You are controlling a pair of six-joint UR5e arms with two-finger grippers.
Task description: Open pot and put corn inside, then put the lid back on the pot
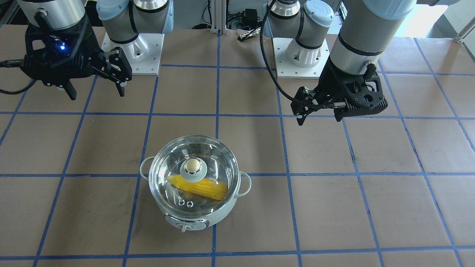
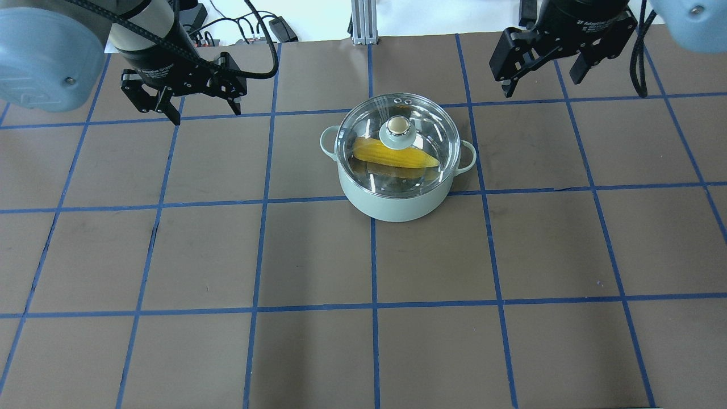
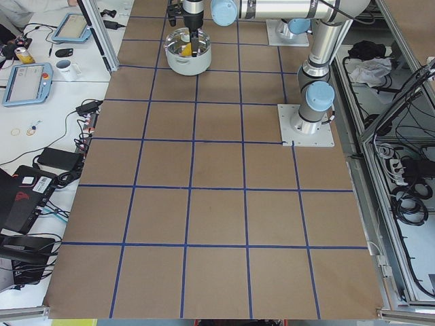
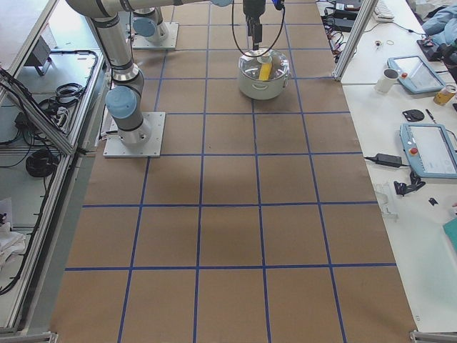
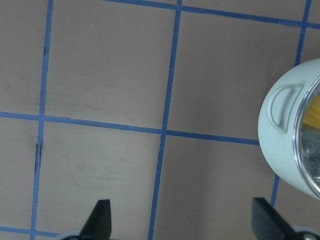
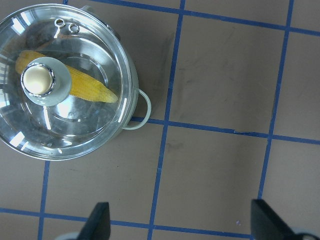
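Note:
The pale mint pot [image 2: 392, 204] stands on the table, past the middle toward the far edge. The clear glass lid [image 2: 420, 122] with its cream knob [image 2: 398, 125] sits closed on it. The yellow corn [image 2: 397, 154] lies inside, seen through the glass. In the front-facing view the pot [image 1: 200, 217], lid [image 1: 215, 159] and corn [image 1: 207, 187] show the same. My left gripper [image 2: 204, 112] is open and empty, raised well to the pot's left. My right gripper [image 2: 542, 82] is open and empty, raised to the pot's right. The right wrist view shows the lid [image 6: 95, 125] and the corn [image 6: 87, 86].
Brown table cover with a blue tape grid [image 2: 372, 255]. The two arm bases [image 1: 133, 48] [image 1: 300, 52] stand at the robot's edge. Cables and a metal post [image 2: 360, 23] lie past the far edge. Side benches hold tablets [image 4: 428, 146] and a mug [image 4: 389, 80].

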